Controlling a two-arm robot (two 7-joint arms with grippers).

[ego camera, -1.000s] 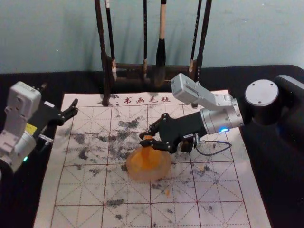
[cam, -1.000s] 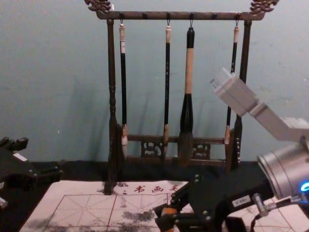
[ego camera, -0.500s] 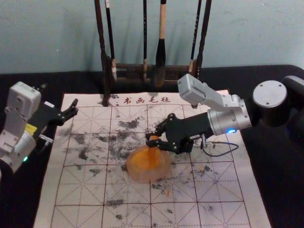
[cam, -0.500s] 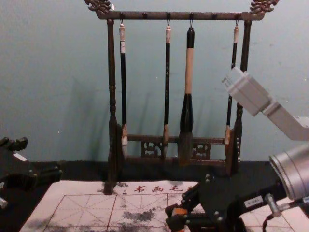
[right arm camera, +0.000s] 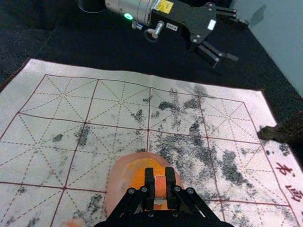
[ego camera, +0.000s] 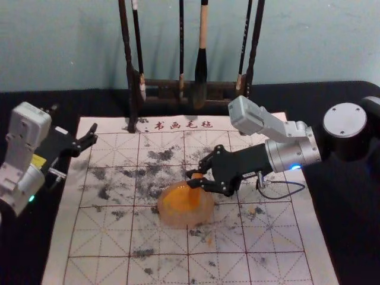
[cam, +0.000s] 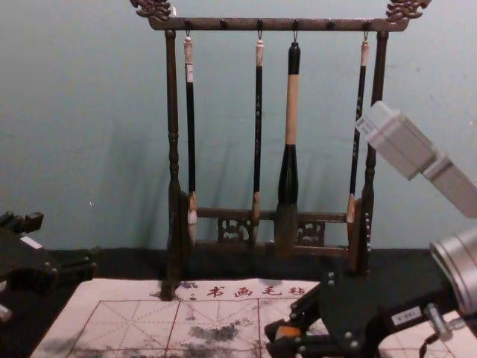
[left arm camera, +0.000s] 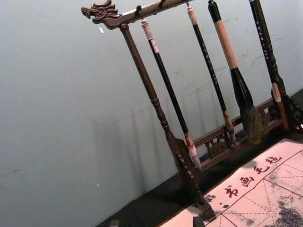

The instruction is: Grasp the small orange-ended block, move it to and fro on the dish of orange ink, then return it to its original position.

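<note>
In the head view my right gripper [ego camera: 195, 179] is shut on the orange block [ego camera: 195, 192], held upright over the right part of the dish of orange ink [ego camera: 168, 217]. Whether the block's lower end touches the ink I cannot tell. The right wrist view has the block [right arm camera: 160, 187] pinched between the fingertips of my right gripper [right arm camera: 160, 184], with the dish [right arm camera: 117, 187] beneath. From the chest, the block's orange top [cam: 288, 331] shows in the gripper [cam: 282, 339]. My left gripper [ego camera: 91, 138] is parked at the mat's far left, its fingers apart.
A calligraphy mat [ego camera: 101, 237] with grid lines and grey ink stains lies under the dish. Behind it stands a dark wooden rack [cam: 173, 142] with hanging brushes, including a thick one [cam: 291, 112]. Black cloth [ego camera: 332, 208] surrounds the mat.
My right gripper and the block have shifted to the right across the dish, from near its middle toward its right side. The dish and my left arm stay where they were.
</note>
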